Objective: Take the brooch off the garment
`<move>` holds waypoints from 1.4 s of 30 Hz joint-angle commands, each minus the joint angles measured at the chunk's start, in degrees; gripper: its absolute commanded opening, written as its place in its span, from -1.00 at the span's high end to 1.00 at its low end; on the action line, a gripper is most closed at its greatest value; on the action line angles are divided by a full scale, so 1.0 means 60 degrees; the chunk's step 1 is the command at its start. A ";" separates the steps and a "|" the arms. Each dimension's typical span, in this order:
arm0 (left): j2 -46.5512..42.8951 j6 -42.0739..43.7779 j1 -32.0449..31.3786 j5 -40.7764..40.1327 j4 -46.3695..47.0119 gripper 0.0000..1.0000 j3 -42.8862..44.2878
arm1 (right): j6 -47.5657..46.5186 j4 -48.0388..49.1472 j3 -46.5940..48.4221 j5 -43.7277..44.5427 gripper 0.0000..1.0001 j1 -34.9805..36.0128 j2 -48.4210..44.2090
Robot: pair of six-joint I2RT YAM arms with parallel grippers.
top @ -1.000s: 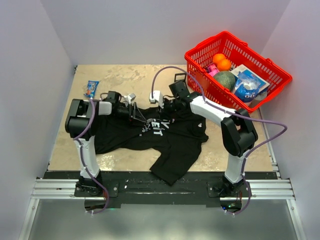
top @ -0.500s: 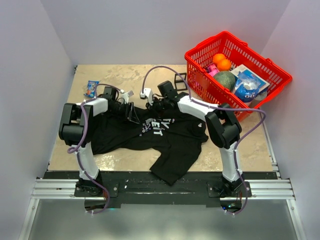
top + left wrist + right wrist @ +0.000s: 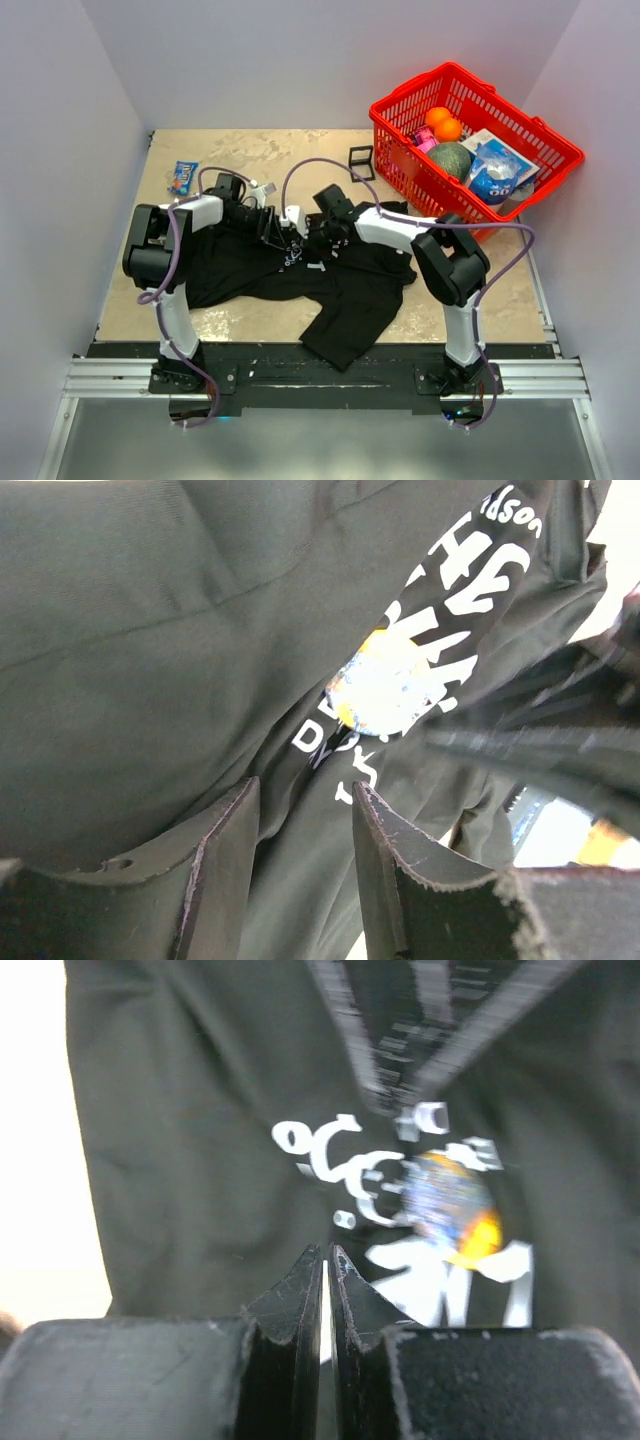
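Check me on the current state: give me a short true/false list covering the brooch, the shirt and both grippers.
1. The brooch sits on the T-shirt, among its white lettering. True.
2. The right gripper has the brooch between its fingers. False: its fingers are nearly together with nothing seen between them, and the brooch lies beyond the tips.
3. The fingers of the left gripper stand apart. True.
4. The T-shirt lies in the red basket. False: it is spread on the table; the basket stands at the far right.
5. Both grippers are over the shirt's chest print. True.
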 commanded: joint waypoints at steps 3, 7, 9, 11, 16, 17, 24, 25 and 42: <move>0.0313 -0.0346 -0.0083 0.0927 0.0182 0.07 0.0533 | 0.0268 0.0485 -0.0109 0.0694 0.81 0.0268 -0.0226; 0.0095 -0.0127 -0.0068 0.1017 -0.0038 0.07 0.0841 | -0.0974 -0.1094 0.0680 0.0084 0.82 -0.0112 -0.0591; 0.0065 -0.0025 -0.0068 0.0900 -0.0155 0.08 0.1031 | -0.1676 -0.2175 0.0975 -0.0299 0.82 -0.0566 -0.0840; 0.0108 -0.0024 -0.0068 0.0899 -0.0214 0.09 0.1221 | -0.1929 -0.2678 0.1429 -0.0607 0.84 -0.0946 -0.0899; 0.0634 -0.0112 -0.0068 0.0403 -0.0302 0.09 0.1763 | -0.0849 -0.2126 0.2118 -0.0901 0.85 -0.0963 -0.0331; 0.0766 0.0106 -0.0053 0.0039 -0.0520 0.09 0.1982 | -0.0512 -0.1863 0.2162 -0.0989 0.86 -0.0890 -0.0169; 0.1265 0.0591 -0.0039 -0.0682 -0.0976 0.10 0.2277 | 0.0252 -0.0865 0.2251 -0.0829 0.87 -0.0245 0.0506; 0.1280 0.0591 -0.0010 -0.0741 -0.1005 0.10 0.2277 | 0.0282 -0.0791 0.2193 -0.0785 0.87 -0.0187 0.0565; 0.1895 0.0664 0.0445 -0.1050 -0.1108 0.10 0.3331 | -0.0786 -0.1434 0.1430 0.0182 0.88 -0.0099 0.0991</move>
